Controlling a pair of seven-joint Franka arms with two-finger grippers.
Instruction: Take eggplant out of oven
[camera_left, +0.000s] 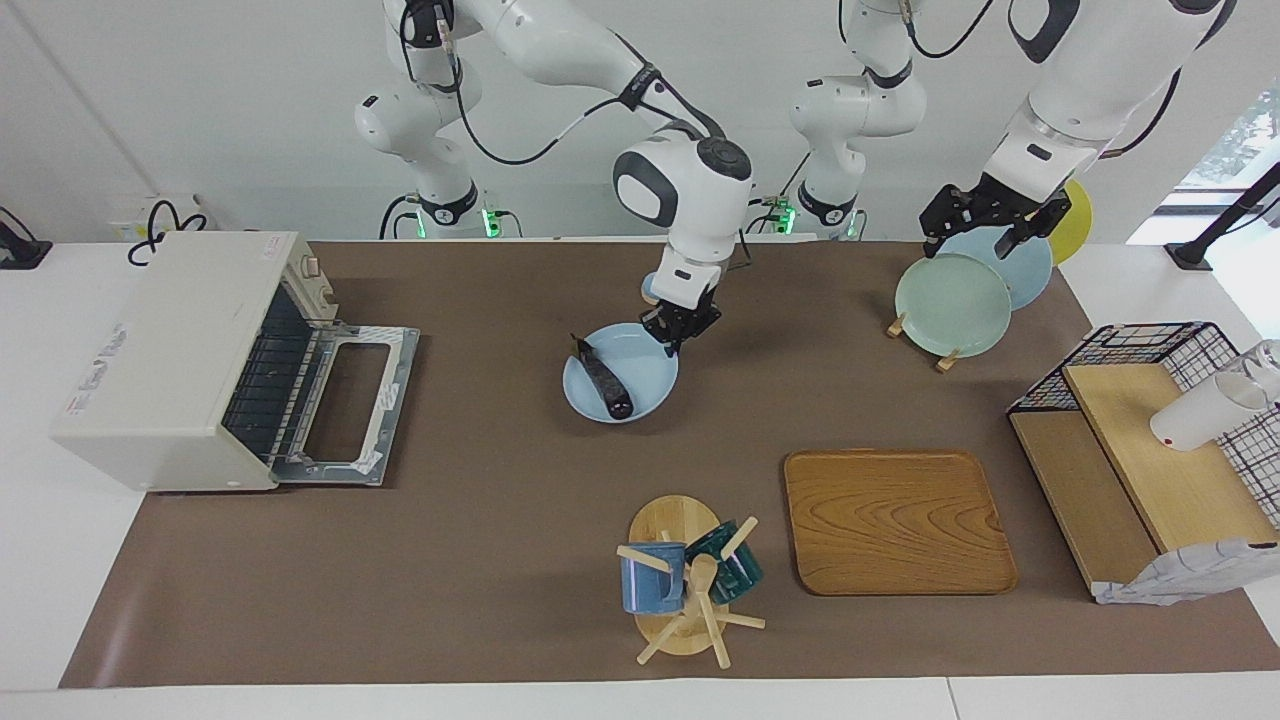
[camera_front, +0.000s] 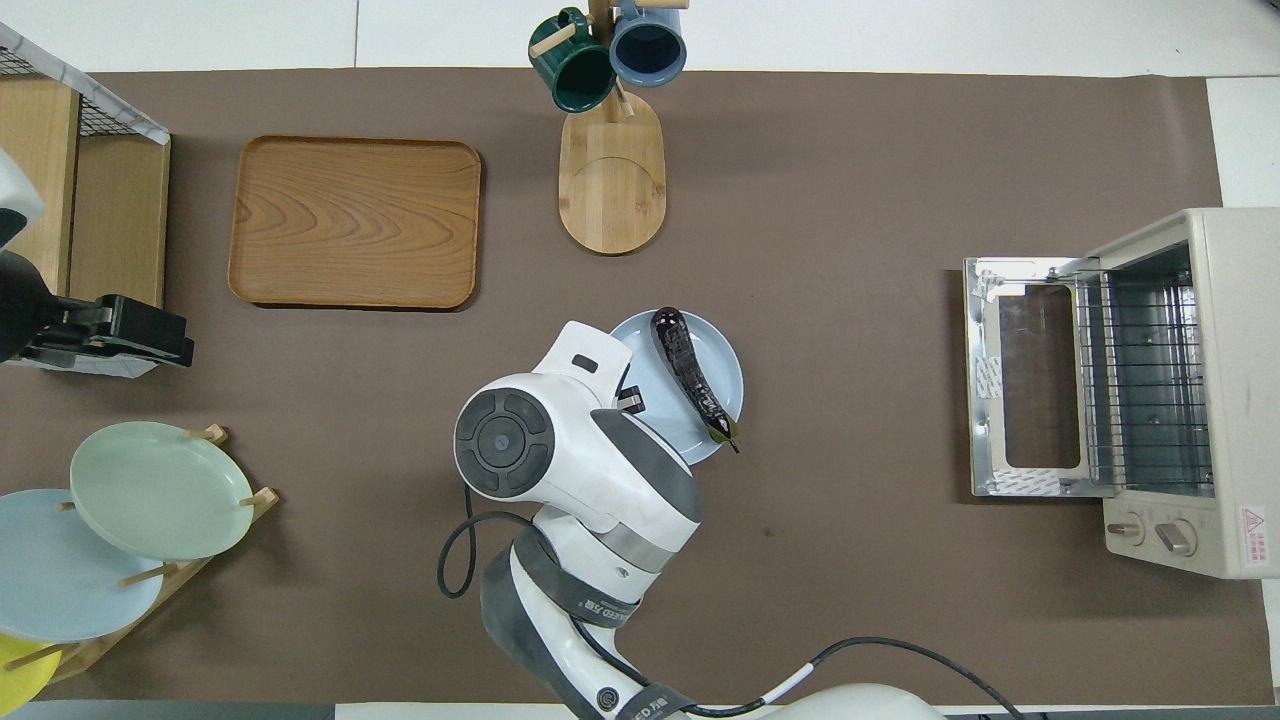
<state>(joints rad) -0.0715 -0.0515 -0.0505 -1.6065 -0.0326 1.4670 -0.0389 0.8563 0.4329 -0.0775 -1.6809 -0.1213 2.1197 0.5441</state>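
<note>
Eggplant (camera_left: 603, 378) lying on a light blue plate (camera_left: 640, 395) near the middle of the bench (camera_left: 500, 560), stem end toward the robots, well apart from the oven (camera_left: 170, 360). Oven at the right arm's end of the bench, its door (camera_left: 345, 405) folded down flat toward the plate and the wire rack (camera_front: 1140, 385) bare. Right tool (camera_left: 680, 330) over the plate's rim on the side away from the oven, just beside the eggplant and not touching it; fingers almost shut, grasping nothing. Left tool (camera_left: 985, 225) raised over a plate rack (camera_left: 945, 355) at the left arm's end of the bench, well apart from the plate, waiting; fingers spread and empty. Wooden tray (camera_left: 895, 520) and mug tree (camera_left: 685, 590) farther from the robots than the plate
</note>
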